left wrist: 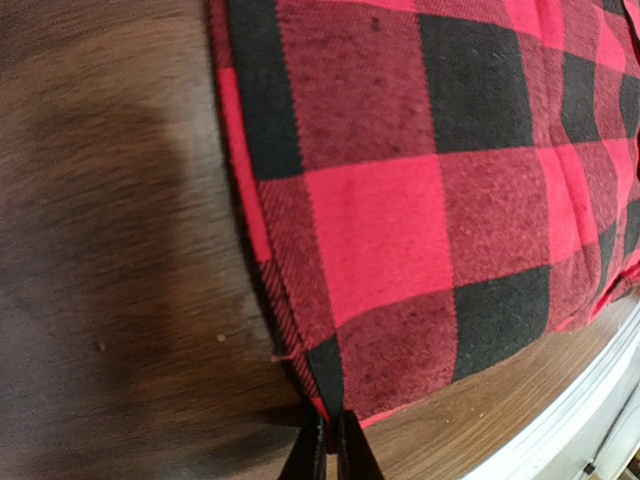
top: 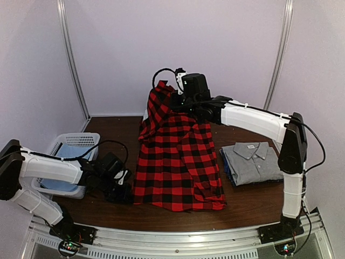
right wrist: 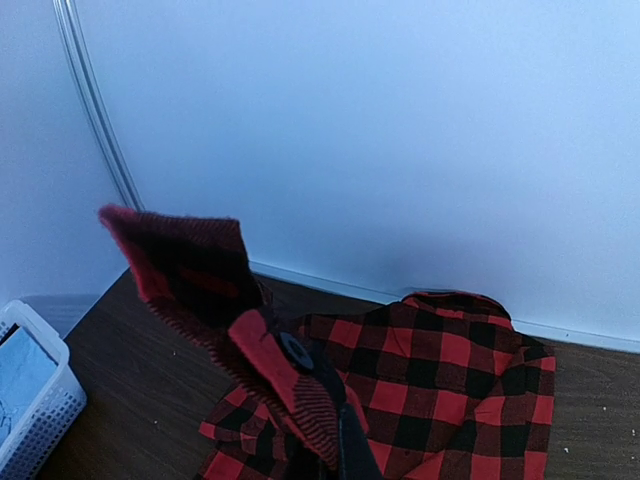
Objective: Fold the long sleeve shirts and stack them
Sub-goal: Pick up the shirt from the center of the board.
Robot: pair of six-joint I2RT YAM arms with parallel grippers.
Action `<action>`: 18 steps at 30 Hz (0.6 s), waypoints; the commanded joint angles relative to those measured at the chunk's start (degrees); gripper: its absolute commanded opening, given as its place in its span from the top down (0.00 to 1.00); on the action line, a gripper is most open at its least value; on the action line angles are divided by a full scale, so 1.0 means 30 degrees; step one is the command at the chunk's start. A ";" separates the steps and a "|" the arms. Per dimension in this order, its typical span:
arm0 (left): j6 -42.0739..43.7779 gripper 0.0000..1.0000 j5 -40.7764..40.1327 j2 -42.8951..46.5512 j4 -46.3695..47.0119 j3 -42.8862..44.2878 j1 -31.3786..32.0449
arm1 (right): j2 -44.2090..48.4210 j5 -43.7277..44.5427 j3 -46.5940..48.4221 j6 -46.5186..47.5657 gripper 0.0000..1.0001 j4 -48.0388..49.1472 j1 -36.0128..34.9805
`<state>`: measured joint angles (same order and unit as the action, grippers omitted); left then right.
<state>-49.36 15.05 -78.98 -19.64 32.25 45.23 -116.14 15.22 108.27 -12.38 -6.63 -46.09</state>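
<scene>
A white basket (top: 81, 138) with light blue contents stands at the left edge of the worktop (top: 110, 129). Just beside it, toward the near edge, the left fingers (left wrist: 310, 458) lie low on the worktop surface. They are pressed together on the near left corner of the hem of the red-and-black flannel shirt (top: 178, 162). The flannel shirt occupies the middle of the worktop. Its lower part lies spread flat, with the hem close to the near edge. One sleeve is lifted clear of the surface toward the far edge. The right fingers (right wrist: 352, 455) are clamped on this raised sleeve, and a flap of cloth stands up above them. The grey collared shirt (top: 253, 162) lies folded near the right edge, collar toward the far edge, just beside the flannel shirt.
</scene>
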 commanded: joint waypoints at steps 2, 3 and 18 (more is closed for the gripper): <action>-0.0415 1.00 -0.0015 0.0103 0.0057 0.0153 0.0127 | 0.1124 0.0205 -0.0172 0.0137 1.00 0.0683 0.0185; -0.0330 1.00 -0.0498 0.0193 -0.0469 0.0263 0.0127 | 0.1124 0.0170 -0.0146 0.0157 1.00 0.0651 0.0186; 0.1090 1.00 -0.3380 0.2460 -0.5668 0.1990 -0.0092 | 0.2110 0.0160 -0.1058 0.0050 1.00 0.0981 0.0984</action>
<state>-49.12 4.54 -71.75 -33.56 34.50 45.15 -113.73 15.25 106.98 -12.01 -5.69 -44.51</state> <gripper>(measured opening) 0.016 0.009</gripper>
